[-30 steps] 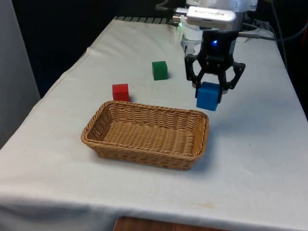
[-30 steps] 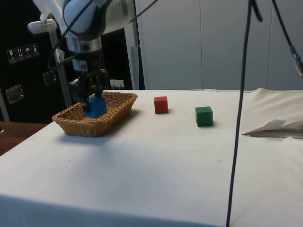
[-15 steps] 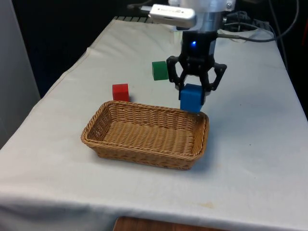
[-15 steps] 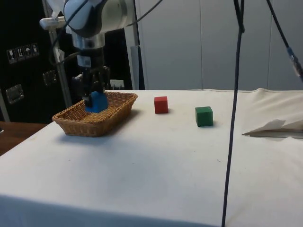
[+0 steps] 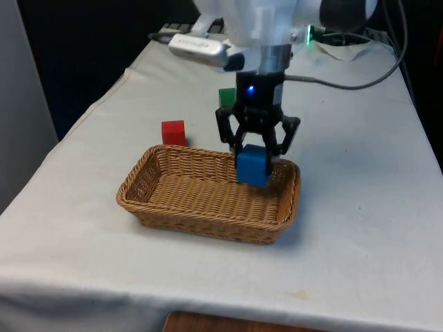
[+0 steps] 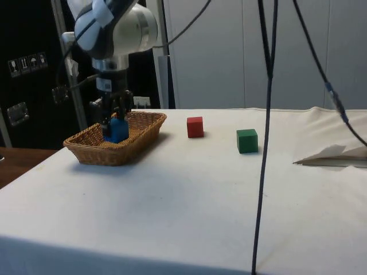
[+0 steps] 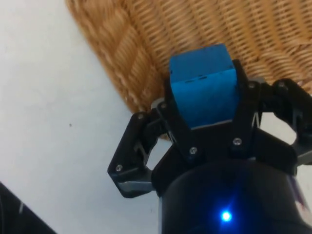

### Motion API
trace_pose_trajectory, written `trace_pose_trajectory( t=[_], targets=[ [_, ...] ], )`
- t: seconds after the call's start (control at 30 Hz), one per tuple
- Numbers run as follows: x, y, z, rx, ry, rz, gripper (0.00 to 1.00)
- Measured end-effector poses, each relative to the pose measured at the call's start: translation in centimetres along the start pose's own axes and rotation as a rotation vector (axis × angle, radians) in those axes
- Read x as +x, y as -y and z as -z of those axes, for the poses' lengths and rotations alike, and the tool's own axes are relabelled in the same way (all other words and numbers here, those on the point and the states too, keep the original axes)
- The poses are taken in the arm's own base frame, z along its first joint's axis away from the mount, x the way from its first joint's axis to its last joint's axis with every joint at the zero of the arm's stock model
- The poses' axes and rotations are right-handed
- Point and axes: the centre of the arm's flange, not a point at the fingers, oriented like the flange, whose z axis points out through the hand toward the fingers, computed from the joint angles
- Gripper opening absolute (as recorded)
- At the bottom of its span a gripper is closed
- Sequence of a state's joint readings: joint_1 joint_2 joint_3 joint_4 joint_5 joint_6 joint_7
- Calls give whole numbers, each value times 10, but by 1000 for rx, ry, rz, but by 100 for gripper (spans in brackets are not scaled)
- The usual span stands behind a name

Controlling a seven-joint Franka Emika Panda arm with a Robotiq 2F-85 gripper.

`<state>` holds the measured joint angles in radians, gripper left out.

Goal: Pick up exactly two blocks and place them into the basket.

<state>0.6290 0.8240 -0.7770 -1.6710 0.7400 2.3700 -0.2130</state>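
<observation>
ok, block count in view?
3. Blue block held in the hand over the basket; red block and green block on the cloth beyond it. Basket has none resting inside.

White-clothed tabletop (image 5: 360, 228), the cloth rumpled into a raised fold (image 6: 335, 154) at one edge. A black cable (image 6: 264, 143) hangs before it in the side view; brown wood (image 5: 228, 324) shows beneath the near edge.

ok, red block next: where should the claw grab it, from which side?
From straight above, closing on two opposite vertical faces. The red block sits flat and upright on the cloth, apart from the basket rim and well apart from the green block, so a top-down approach looks unobstructed. Its flat parallel sides suit the claw, now shut on the blue block.
</observation>
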Motion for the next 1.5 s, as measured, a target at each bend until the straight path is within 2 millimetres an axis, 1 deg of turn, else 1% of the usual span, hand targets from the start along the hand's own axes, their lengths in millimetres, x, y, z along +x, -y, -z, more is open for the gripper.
trace_pose_trajectory(
  t=[0.07, 0.43, 0.47, 0.5, 0.53, 0.77, 0.8, 1.1, 1.2, 1.23, 1.33, 1.37, 1.5],
  targets=[
    [4, -6, -9, 5, -8, -1, 0],
    [9, -21, -21, -1, -15, -5, 0],
    [9, -21, -21, 0, -16, -6, 5],
    [9, -21, -21, 0, -16, -6, 5],
    [9, -22, -22, 0, -15, -7, 23],
    [9, -23, -24, 9, -17, -8, 94],
    [9, -23, -24, 10, -18, -8, 100],
    [9, -24, -24, 9, -18, -8, 100],
    [10, -26, -15, 10, -15, -12, 100],
    [10, -26, -15, 10, -15, -12, 100],
    [7, -27, -4, 13, -9, -12, 100],
    [7, -27, -4, 13, -9, -12, 100],
    [0, -30, 11, 12, -5, -11, 100]
  ],
)
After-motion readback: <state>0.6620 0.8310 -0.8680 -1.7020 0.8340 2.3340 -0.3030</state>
